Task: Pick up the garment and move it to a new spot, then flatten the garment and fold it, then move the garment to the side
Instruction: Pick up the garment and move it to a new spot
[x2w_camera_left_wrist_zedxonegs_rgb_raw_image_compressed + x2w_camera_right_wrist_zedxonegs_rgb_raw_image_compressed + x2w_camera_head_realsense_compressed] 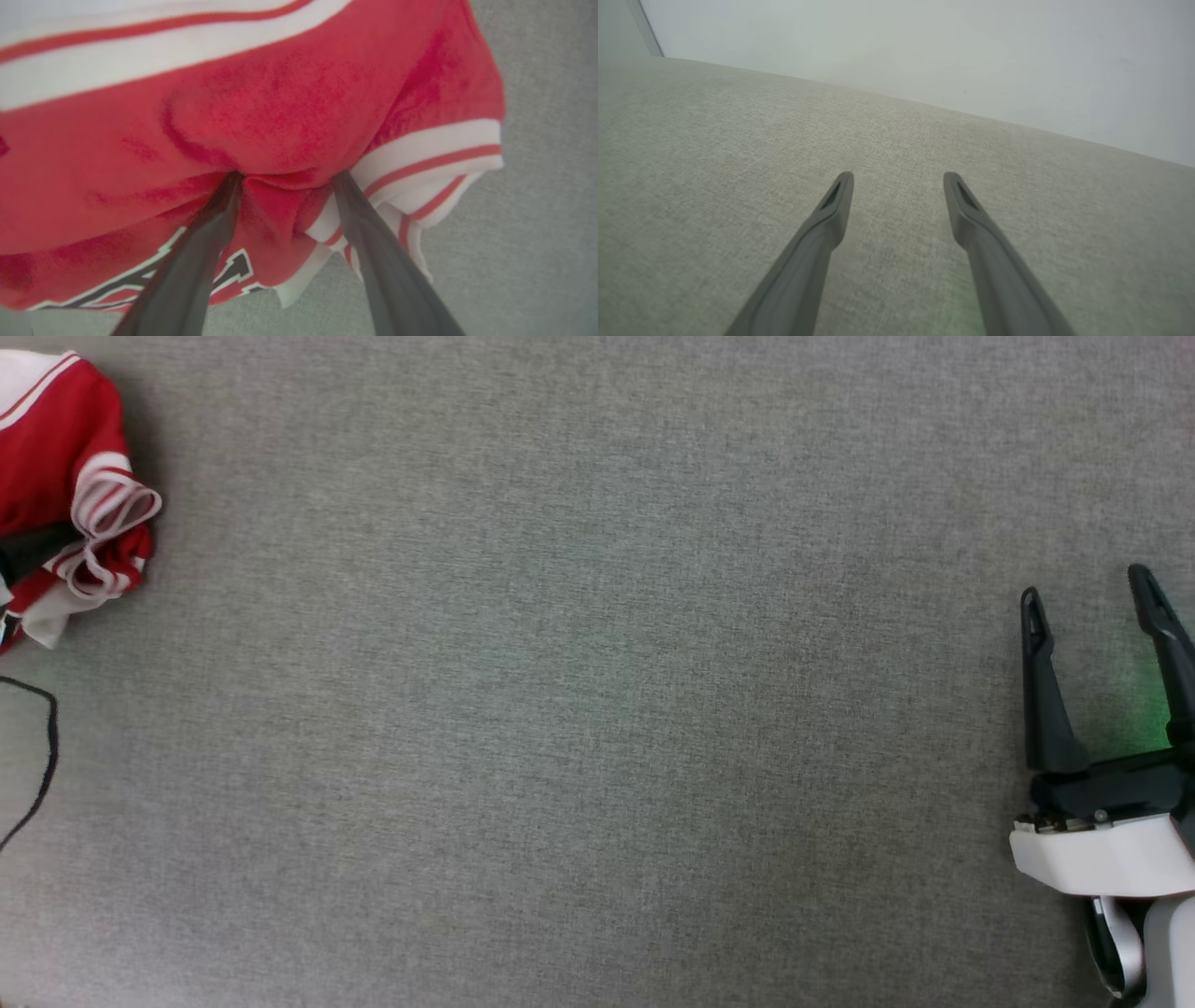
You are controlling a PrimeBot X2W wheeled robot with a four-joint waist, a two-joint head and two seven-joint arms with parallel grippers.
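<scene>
The garment [56, 439], a red jersey with white striped trim, lies bunched at the far left edge of the grey fabric surface [579, 691]. Seen close in the left wrist view, the garment [280, 102] shows black white-outlined letters at its lower edge. My left gripper [285, 175] has its jaws spread wide, and both fingertips are pushed into the red folds, with a ridge of cloth between them. My right gripper [1085, 586] stands open at the right edge, far from the garment, nothing between its fingers. In its own view the right gripper [899, 177] hovers over bare surface.
A thin black cable [45, 756] curves in at the left edge below the garment. A pale wall [924, 56] rises behind the surface's far edge. A green glow falls on the cloth beside the right gripper.
</scene>
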